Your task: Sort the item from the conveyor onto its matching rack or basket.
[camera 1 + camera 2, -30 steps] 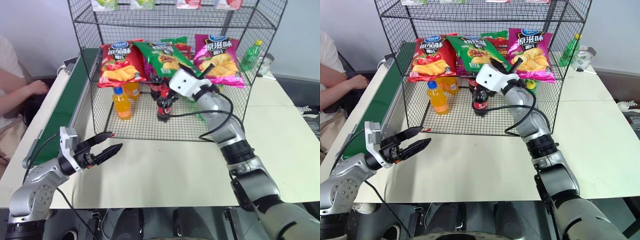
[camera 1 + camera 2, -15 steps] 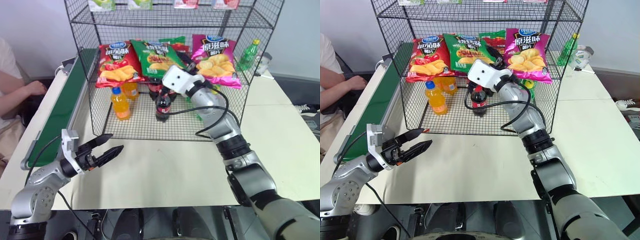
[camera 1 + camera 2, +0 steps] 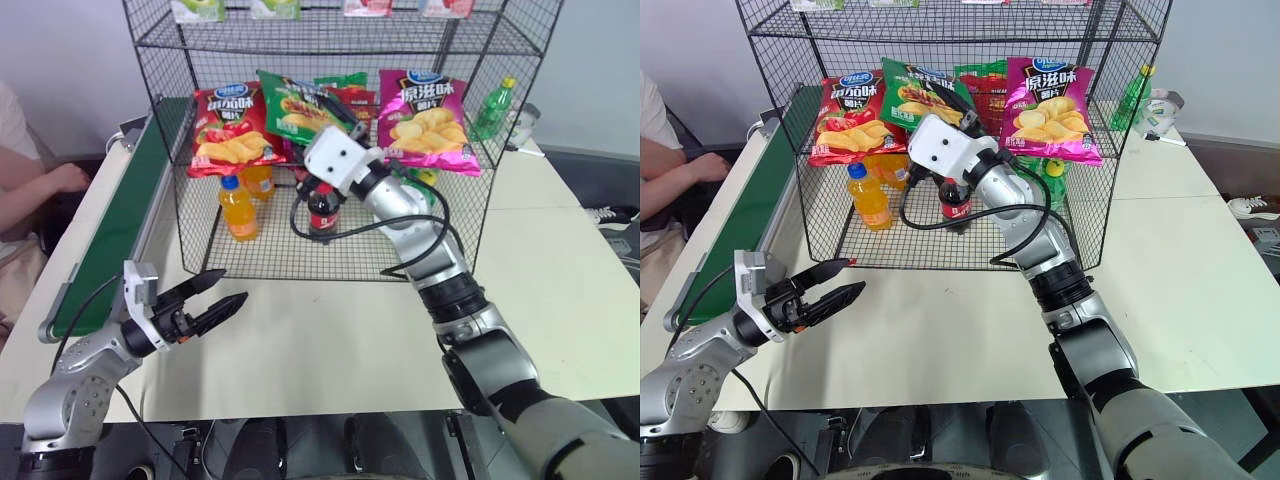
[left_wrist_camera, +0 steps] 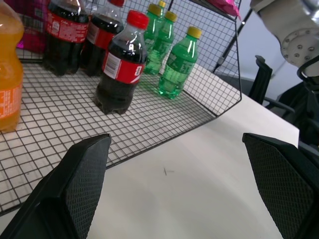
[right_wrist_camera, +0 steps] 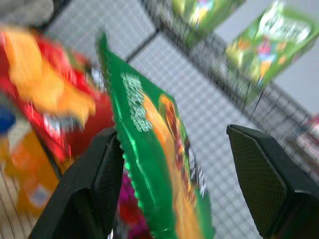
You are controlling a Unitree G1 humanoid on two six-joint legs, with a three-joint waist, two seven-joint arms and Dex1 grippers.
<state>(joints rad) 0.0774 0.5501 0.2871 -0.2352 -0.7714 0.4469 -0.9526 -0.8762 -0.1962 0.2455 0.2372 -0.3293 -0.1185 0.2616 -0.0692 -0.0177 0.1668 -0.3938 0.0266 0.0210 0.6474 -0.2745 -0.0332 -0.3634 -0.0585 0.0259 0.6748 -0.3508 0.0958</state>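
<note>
Right pincer open around green bag.

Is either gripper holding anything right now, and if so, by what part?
Nothing is held. The right gripper is open around the green chip bag's edge on the rack; the left gripper is open over the table.

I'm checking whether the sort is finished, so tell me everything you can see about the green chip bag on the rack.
The green chip bag is glossy foil with a crimped, zigzag edge, a blue oval logo near its top, white characters and a picture of chips. It leans tilted on the middle tier of the black wire rack, between the red chip bag and the magenta chip bag, overlapping the red one's edge. The right tool is open around its edge, and no clamping shows.
</note>
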